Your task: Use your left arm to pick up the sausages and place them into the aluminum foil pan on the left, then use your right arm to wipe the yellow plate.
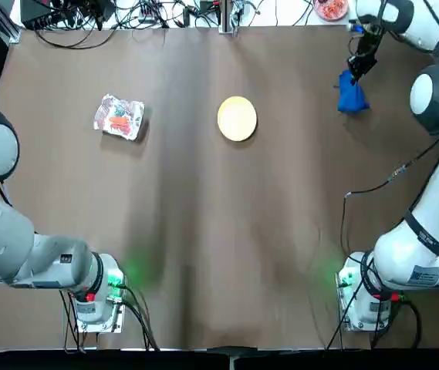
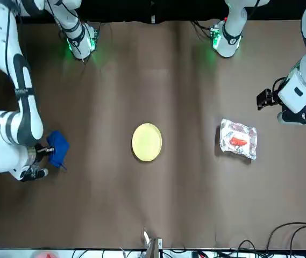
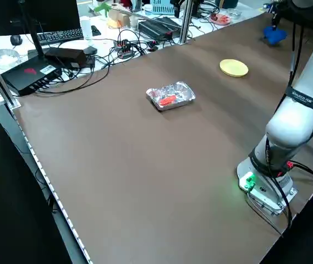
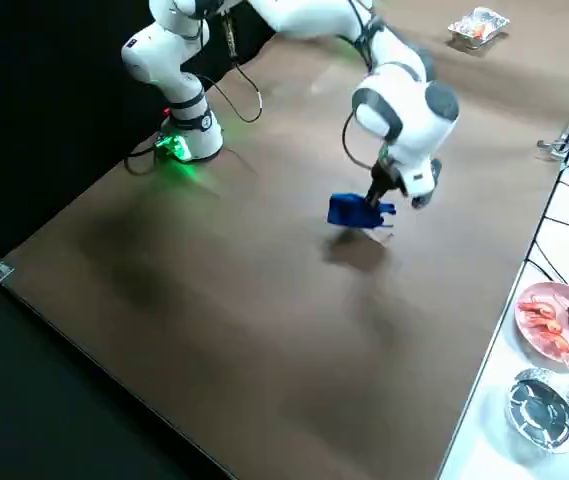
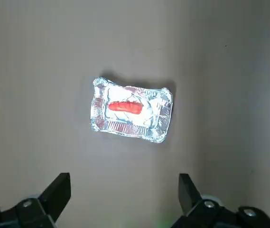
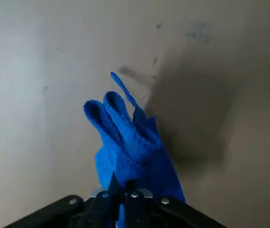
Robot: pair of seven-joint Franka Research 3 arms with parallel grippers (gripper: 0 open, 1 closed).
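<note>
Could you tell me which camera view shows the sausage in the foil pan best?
The left wrist view: the sausage lies unobstructed in the foil pan, seen from straight above. Top, front and left side views show it smaller; the right side view only distantly; the right wrist view not at all.

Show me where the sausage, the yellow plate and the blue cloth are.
sausage [image 5: 125, 107]: left wrist view, middle of its red body.
yellow plate [image 1: 237, 118]: top view, centre of its face.
blue cloth [image 4: 350, 211]: right side view, hanging folded part below the right gripper.
</note>
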